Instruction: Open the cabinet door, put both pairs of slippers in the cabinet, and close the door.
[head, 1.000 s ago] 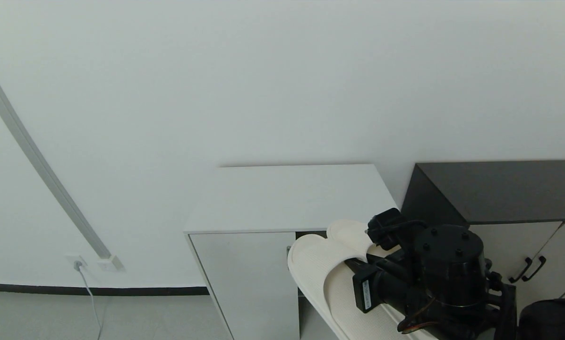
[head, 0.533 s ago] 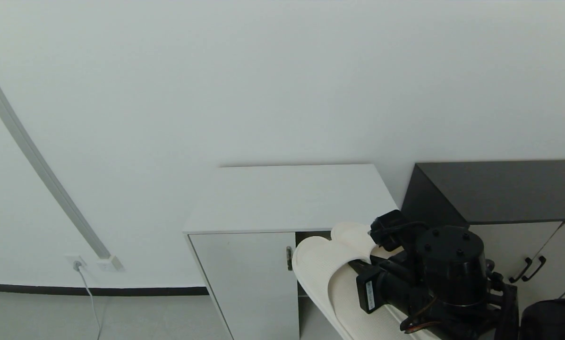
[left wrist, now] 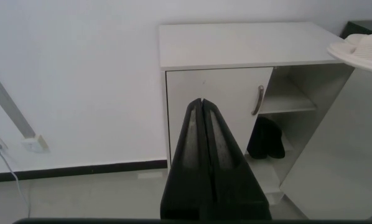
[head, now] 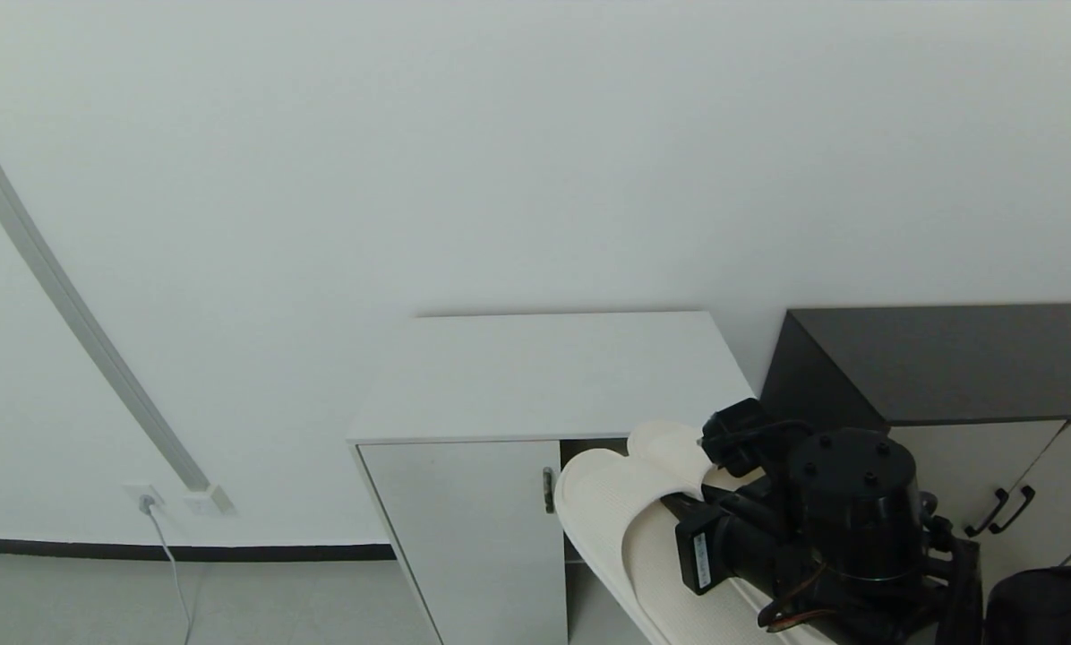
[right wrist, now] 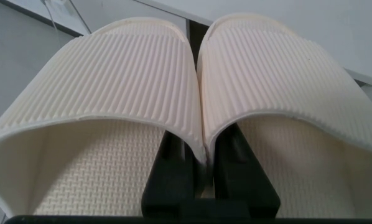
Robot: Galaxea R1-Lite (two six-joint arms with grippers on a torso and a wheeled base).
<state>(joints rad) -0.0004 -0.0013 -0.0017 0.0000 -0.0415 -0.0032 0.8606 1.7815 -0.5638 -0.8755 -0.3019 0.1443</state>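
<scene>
Head view: white cabinet (head: 544,376) sits at 6 o'clock, with a dark cabinet (head: 947,358) right beside it at 4 o'clock. The white one's right side is open, showing a shelf (left wrist: 285,99) and a dark item (left wrist: 265,138) under it, can't tell what. The cream slippers (head: 607,511) are held up at 5 o'clock in front of that opening, the right gripper (right wrist: 199,158) fingers clamped on their inner walls. The left gripper (left wrist: 202,109) fingers are pressed together.
</scene>
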